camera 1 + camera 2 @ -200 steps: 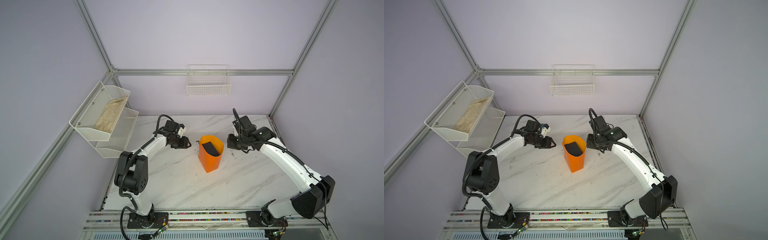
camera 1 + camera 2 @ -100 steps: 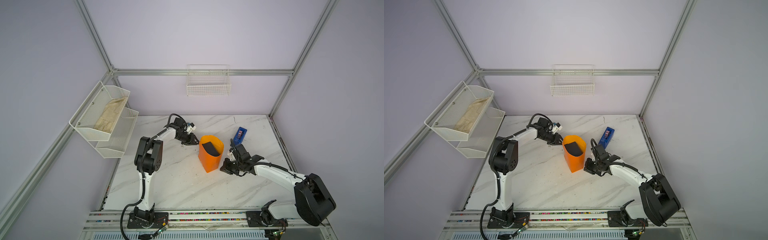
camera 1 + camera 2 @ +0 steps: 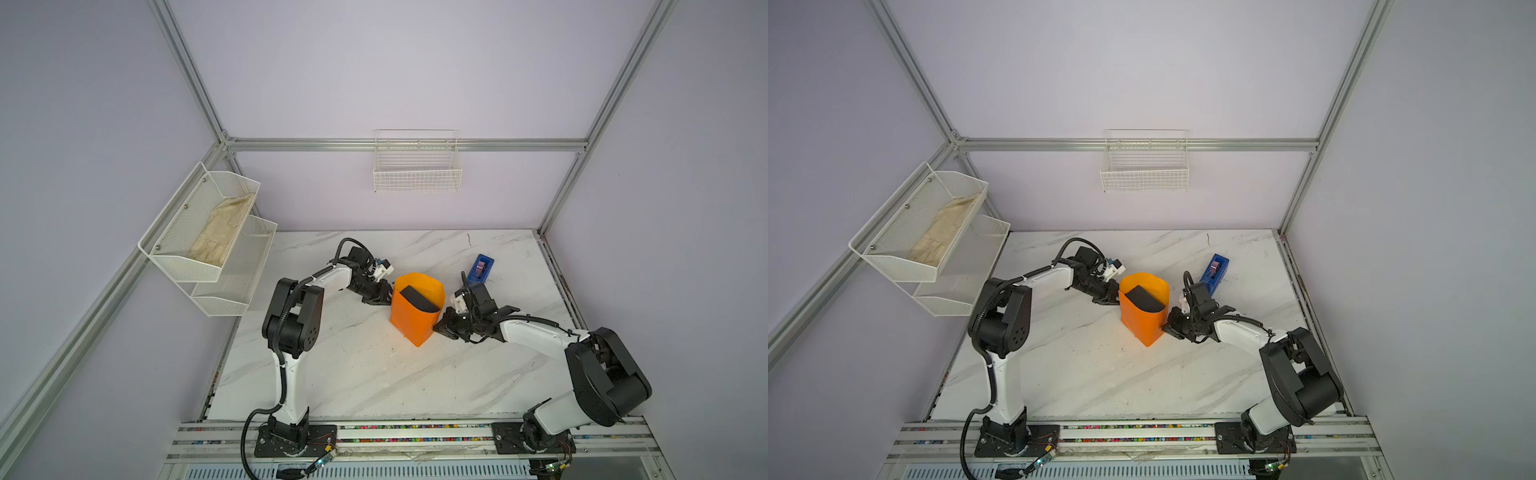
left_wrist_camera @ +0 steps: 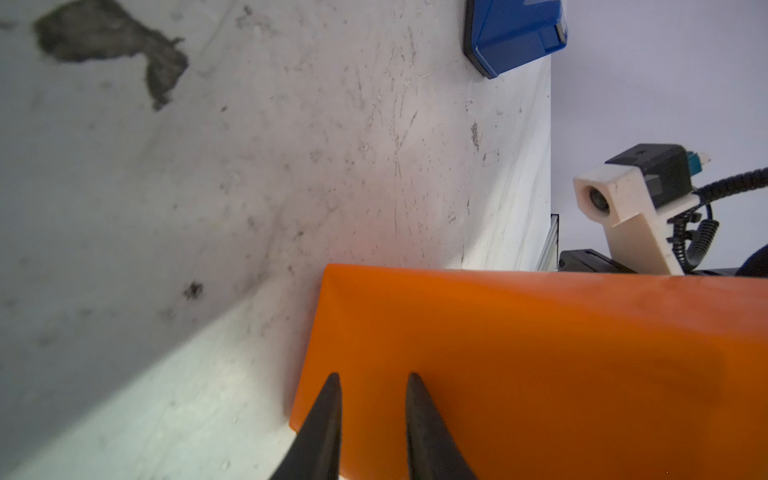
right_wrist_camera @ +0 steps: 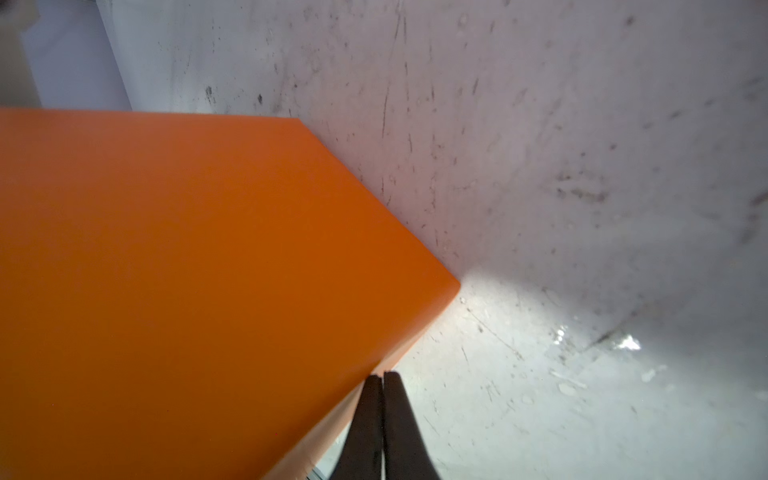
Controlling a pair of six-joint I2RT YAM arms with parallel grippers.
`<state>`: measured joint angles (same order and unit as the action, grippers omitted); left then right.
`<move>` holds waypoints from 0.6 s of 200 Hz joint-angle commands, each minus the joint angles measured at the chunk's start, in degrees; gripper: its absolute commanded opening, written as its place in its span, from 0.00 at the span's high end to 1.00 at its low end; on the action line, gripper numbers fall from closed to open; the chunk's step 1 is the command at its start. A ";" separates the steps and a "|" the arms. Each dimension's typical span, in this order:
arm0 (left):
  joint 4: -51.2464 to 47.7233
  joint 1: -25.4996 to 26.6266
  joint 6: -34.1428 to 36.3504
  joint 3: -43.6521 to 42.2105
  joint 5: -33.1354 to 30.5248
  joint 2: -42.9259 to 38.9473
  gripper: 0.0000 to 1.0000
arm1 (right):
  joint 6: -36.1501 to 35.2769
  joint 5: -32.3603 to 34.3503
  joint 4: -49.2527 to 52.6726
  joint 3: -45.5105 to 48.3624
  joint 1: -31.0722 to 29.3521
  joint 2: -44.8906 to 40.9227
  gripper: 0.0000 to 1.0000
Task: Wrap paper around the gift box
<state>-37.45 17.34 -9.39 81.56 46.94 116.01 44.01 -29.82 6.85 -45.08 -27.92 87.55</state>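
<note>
The paper [image 3: 411, 322] stands on the tabletop [image 3: 353, 374] as an upright orange sleeve, open at the top, directly between the two grippers. The gift box [image 3: 419, 300] sits tilted inside it. Its dark top shows at the sleeve's mouth, just past the left gripper's tips on the far side of the paper wall.

The left gripper [image 4: 371, 376] is narrowly open. Its two dark fingers [image 4: 328, 415] stand a little apart, with the flat orange face right in front of them near the sleeve's edge. Whether the tips touch the paper I cannot tell.

The right gripper [image 5: 382, 374] is closed, tips pressed together, and meets the paper's lower edge on the opposite side. I cannot tell whether a fold is pinched between them.

A blue tape dispenser [image 3: 481, 269] lies on the tabletop farther back than the right gripper, apart from the sleeve.
</note>
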 commanded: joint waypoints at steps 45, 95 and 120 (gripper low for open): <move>-0.46 -1.21 -2.56 -18.78 -6.65 -17.33 0.73 | -7.81 -4.74 1.04 -8.22 -1.52 6.47 0.92; 0.28 -3.90 -5.64 -27.17 -9.86 -25.90 0.73 | -7.21 -6.94 1.46 -10.15 -6.53 8.51 0.93; -1.81 -5.27 -5.18 -26.77 -14.20 -28.24 0.69 | -7.01 -4.20 2.54 -8.96 -6.45 6.94 0.92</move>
<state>-39.09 12.93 -13.54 55.70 35.81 91.18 37.58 -33.91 8.43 -53.89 -33.78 96.05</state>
